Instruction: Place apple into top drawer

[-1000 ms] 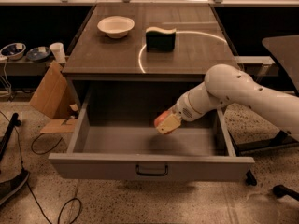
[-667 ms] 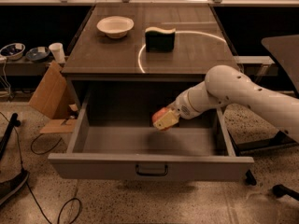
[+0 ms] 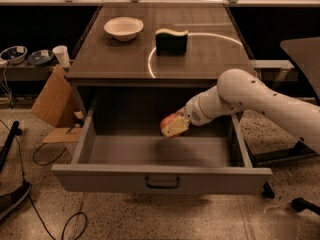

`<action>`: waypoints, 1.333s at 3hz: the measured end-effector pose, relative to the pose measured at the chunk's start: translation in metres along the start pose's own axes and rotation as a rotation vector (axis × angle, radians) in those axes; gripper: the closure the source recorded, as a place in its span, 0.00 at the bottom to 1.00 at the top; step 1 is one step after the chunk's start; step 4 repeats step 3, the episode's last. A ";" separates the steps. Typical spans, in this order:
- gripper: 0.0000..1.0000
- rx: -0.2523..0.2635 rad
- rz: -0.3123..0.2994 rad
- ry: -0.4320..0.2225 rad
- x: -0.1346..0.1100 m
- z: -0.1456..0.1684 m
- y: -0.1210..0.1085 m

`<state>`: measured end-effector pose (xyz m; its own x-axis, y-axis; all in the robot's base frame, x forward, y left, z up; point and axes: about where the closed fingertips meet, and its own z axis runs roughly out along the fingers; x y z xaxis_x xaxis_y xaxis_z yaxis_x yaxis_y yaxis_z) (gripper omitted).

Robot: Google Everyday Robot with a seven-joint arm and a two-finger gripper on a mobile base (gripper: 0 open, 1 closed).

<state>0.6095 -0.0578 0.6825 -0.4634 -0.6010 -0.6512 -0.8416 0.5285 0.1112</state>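
Note:
The top drawer point(image 3: 160, 178) is pulled fully open, grey, with a dark bail handle at the centre of its front panel. My gripper point(image 3: 172, 125) reaches in from the right on a white arm and is opening around the apple point(image 3: 167, 120), a red-orange fruit partly hidden by the cream fingers point(image 3: 176, 128). The apple is over the drawer's floor, near its middle and toward the back. The drawer floor under it shows nothing else.
On the table top point(image 3: 120, 59) stand a cream-white bowl point(image 3: 123, 28) and a dark sponge with a yellow top point(image 3: 171, 40). A cardboard piece point(image 3: 52, 101) leans at the left. Cables lie on the floor at the left. A dark chair point(image 3: 305, 54) stands at the right.
The gripper with the apple has shifted slightly left and begun to open inside the open drawer. Nothing else has moved.

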 end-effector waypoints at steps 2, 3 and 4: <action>0.00 0.001 0.005 -0.006 -0.003 0.000 -0.001; 0.00 0.001 0.005 -0.006 -0.003 0.000 -0.001; 0.00 0.001 0.005 -0.006 -0.003 0.000 -0.001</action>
